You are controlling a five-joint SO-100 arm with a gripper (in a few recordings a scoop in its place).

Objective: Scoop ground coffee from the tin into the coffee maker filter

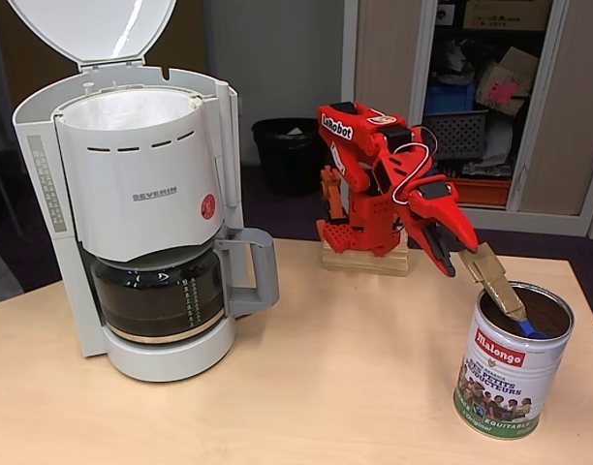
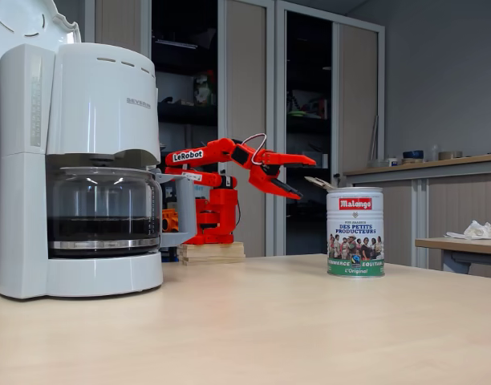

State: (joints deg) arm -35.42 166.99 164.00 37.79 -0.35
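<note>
One relation mattered most: the gripper [image 1: 468,254] hung just above and behind the tin [image 1: 511,363], and the scoop [image 1: 505,300] it had yet to grip ran down and forward from near the fingertips into the tin's open mouth. In a fixed view the jaws stood open, just short of the scoop's tan, tape-wrapped handle, whose long axis slanted from upper left to lower right; its blue bowl [image 1: 531,330] lay low inside the tin against the right wall. In both fixed views the tin stood upright on the table [image 1: 326,387], at the right, well apart from the coffee maker [image 1: 146,213] at the left, with the arm's base between them and further back. Coffee inside the tin showed as a dark interior only, too shadowed to judge its level or whether the bowl was loaded. From the side, the gripper [image 2: 298,178] pointed right toward the tin [image 2: 355,233], and the handle tip [image 2: 319,184] reached just over the rim. The lid [image 1: 93,29] stood raised, and the filter [image 1: 132,108] sat in the basket with its white paper rim visible; no grounds could be seen in it from these angles. The carafe [image 1: 159,295] sat under the basket, dark at the bottom. Judging by this, the gripper was still approaching the scoop, and would need to reach and close on the handle before any lift or long swing left to the filter.
</note>
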